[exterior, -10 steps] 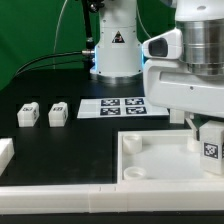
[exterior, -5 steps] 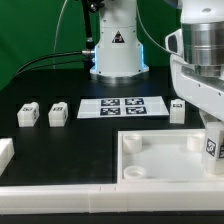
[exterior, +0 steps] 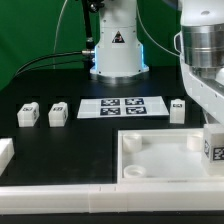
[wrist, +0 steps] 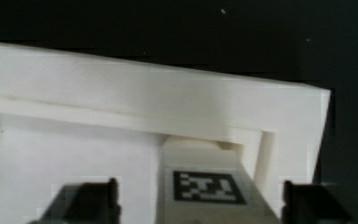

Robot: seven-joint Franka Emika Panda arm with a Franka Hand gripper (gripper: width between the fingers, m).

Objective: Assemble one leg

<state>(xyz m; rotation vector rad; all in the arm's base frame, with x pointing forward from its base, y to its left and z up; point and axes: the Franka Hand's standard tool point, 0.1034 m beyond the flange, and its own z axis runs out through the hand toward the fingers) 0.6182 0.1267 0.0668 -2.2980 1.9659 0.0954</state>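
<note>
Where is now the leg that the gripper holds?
The held leg is at the exterior view's right edge, between the fingers of the gripper, over the right corner of the large white panel. Another leg stands beside the marker board.

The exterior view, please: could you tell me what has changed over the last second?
The arm turned the held leg on the spot, uncovering a leg beside the marker board. The gripper kept its hold. The two legs on the exterior view's left and the panel stayed put.
</note>
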